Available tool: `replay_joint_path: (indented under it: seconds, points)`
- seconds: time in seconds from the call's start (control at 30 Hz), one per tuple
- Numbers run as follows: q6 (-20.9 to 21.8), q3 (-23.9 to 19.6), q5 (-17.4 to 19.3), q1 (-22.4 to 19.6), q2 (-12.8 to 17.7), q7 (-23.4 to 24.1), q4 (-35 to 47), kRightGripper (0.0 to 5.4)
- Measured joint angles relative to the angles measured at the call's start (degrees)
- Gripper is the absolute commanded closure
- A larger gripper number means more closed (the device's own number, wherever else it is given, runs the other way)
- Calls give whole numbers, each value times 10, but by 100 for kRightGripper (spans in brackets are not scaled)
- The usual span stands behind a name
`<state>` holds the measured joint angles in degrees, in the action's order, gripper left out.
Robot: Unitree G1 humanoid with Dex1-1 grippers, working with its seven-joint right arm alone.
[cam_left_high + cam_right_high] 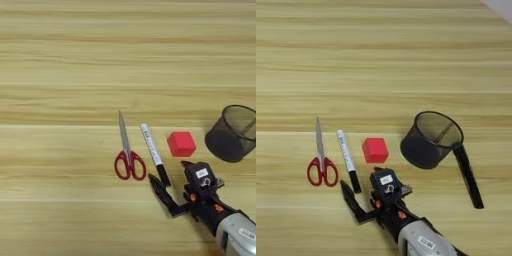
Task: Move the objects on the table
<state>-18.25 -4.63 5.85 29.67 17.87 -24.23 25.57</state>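
The slim white marker (151, 146) lies on the table (75, 75) with its black cap (354, 181) pointing toward me. A red cube (181, 144) sits just right of it. The slim black marker (468, 175) lies at the right, its far end against a mesh cup, and shows only in the right eye view. My right gripper (359, 178) comes in from the bottom right and stands open. One long black finger (162, 195) is left of the marker's cap and the other is right of it, near the cube. I cannot tell whether a finger touches the cap.
Red-handled scissors (128, 159) lie shut, left of the white marker, blades pointing away. A black mesh cup (431, 139) stands upright right of the cube, mouth facing up. Bare wood stretches across the far half and the left.
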Motion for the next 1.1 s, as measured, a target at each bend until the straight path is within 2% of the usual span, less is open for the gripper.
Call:
replay_joint_path:
  seconds: [0.3, 0.57, 1.0, 1.1]
  points:
    - [-12, 3, 3, -3, -1, 0, 0, 223]
    - [-12, 9, 3, -4, -1, -1, 0, 289]
    - [-12, 10, 3, -5, -1, 0, -2, 460]
    - [-12, 10, 3, -6, -1, 0, -2, 467]
